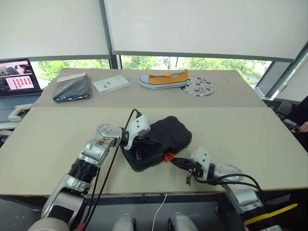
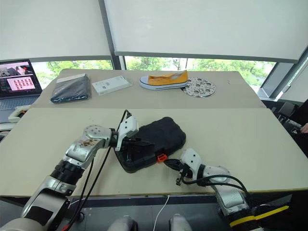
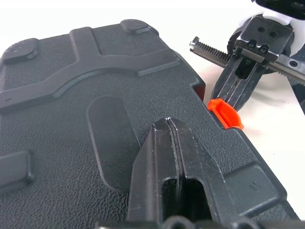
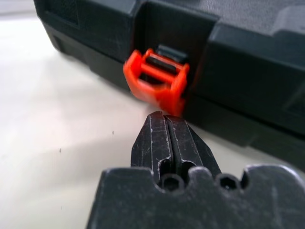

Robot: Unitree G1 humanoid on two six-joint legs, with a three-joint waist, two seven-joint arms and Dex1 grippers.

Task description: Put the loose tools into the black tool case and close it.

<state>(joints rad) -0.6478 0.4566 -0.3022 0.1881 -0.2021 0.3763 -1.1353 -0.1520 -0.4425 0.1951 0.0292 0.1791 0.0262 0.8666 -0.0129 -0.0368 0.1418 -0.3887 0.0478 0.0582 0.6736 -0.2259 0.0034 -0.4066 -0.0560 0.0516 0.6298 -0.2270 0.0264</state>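
Observation:
The black tool case [image 1: 168,134] lies with its lid down on the near table, close to the front edge. My left gripper [image 1: 146,142] is shut, and its tips [image 3: 167,125] rest on the textured lid. The small orange latch [image 4: 157,78] sticks out from the case's front wall. My right gripper [image 4: 164,117] is shut, empty, and level with the table. Its tips point at the latch and sit right under it. In the left wrist view the right gripper [image 3: 238,90] stands just behind the latch [image 3: 225,113]. The loose tools are out of view.
On the far table lie a dark wrapped packet [image 1: 72,90], a white box [image 1: 111,84], a yellow shoe [image 1: 164,79] and a perforated metal disc [image 1: 199,86]. A laptop [image 1: 17,79] stands at the far left. A person's hand [image 1: 304,126] shows at the right edge.

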